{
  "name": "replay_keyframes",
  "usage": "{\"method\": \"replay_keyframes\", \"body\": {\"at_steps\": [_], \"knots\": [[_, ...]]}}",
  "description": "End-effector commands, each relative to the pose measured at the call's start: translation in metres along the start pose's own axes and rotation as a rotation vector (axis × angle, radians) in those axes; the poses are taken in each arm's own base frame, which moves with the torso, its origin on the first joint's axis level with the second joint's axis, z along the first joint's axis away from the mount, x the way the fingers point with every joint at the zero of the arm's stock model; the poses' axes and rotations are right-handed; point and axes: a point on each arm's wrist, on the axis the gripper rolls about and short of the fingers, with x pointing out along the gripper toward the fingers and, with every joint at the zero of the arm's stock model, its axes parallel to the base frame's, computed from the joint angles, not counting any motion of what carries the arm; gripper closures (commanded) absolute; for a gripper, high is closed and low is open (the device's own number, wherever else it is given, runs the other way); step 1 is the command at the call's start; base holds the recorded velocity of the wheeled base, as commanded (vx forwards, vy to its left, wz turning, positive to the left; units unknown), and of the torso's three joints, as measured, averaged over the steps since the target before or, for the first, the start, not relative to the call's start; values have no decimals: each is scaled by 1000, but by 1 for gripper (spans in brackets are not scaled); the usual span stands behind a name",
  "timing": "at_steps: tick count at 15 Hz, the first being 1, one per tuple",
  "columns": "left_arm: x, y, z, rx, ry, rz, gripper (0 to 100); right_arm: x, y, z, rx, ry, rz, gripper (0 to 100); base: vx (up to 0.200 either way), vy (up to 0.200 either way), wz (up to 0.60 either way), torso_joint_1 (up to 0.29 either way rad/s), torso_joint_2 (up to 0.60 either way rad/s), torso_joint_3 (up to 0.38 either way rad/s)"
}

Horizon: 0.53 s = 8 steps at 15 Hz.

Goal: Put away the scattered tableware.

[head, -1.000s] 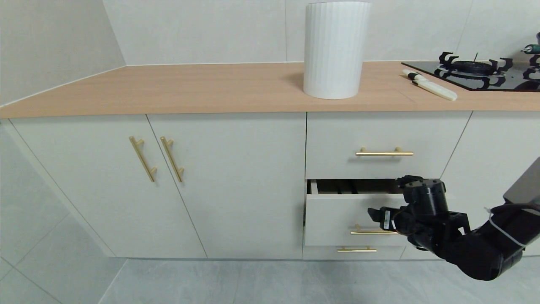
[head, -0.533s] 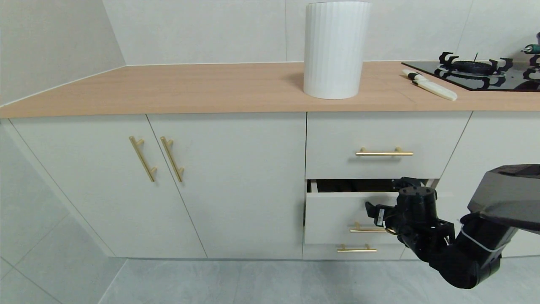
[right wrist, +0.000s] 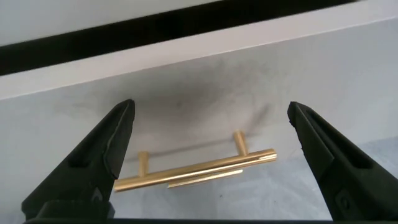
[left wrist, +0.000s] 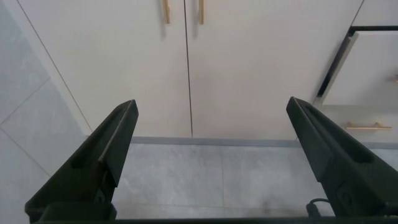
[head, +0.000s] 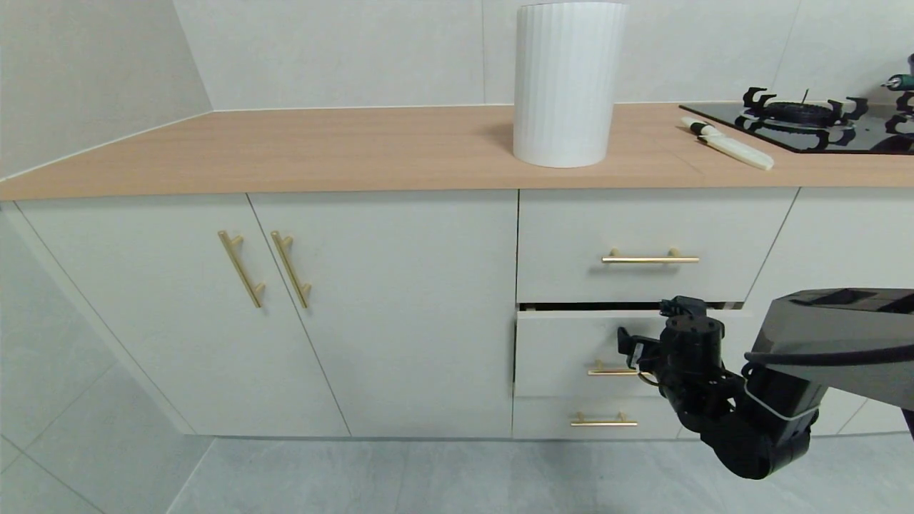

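The middle drawer (head: pixel 564 350) below the counter stands a narrow crack ajar, a dark gap along its top edge. My right gripper (head: pixel 632 351) is open and sits right at its gold handle (head: pixel 607 370). In the right wrist view the handle (right wrist: pixel 196 169) lies between the spread fingers (right wrist: pixel 112 149), with the drawer front (right wrist: pixel 205 81) close behind. A white knife (head: pixel 728 146) lies on the wooden counter (head: pixel 321 150) near the stove. My left gripper (left wrist: pixel 211 106) hangs open and empty, low before the cabinet doors (left wrist: pixel 186 56).
A tall white ribbed cylinder (head: pixel 566 86) stands on the counter above the drawers. A black gas hob (head: pixel 807 121) is at the far right. The top drawer (head: pixel 650 243) and the bottom one (head: pixel 603 422) are closed. Grey tiled floor (head: pixel 357 478) lies below.
The middle drawer has slid in from well open to nearly closed, with my right gripper moving toward the cabinet along with its handle.
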Motion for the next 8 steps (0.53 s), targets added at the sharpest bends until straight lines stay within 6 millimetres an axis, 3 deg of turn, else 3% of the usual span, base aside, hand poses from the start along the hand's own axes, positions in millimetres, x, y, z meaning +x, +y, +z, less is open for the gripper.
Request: {"method": "replay_keyframes", "body": {"at_steps": [1, 3, 8], "knots": [[0, 0, 0, 0, 1, 1, 0, 9, -1, -3, 6, -11, -26, 0, 0, 0, 0, 0, 0, 0], [0, 0, 0, 0, 0, 1, 0, 20, -2, -1, 20, -39, -67, 0, 0, 0, 0, 0, 0, 0], [0, 0, 0, 0, 0, 1, 0, 25, -5, 6, 37, -66, -87, 0, 0, 0, 0, 0, 0, 0]]}}
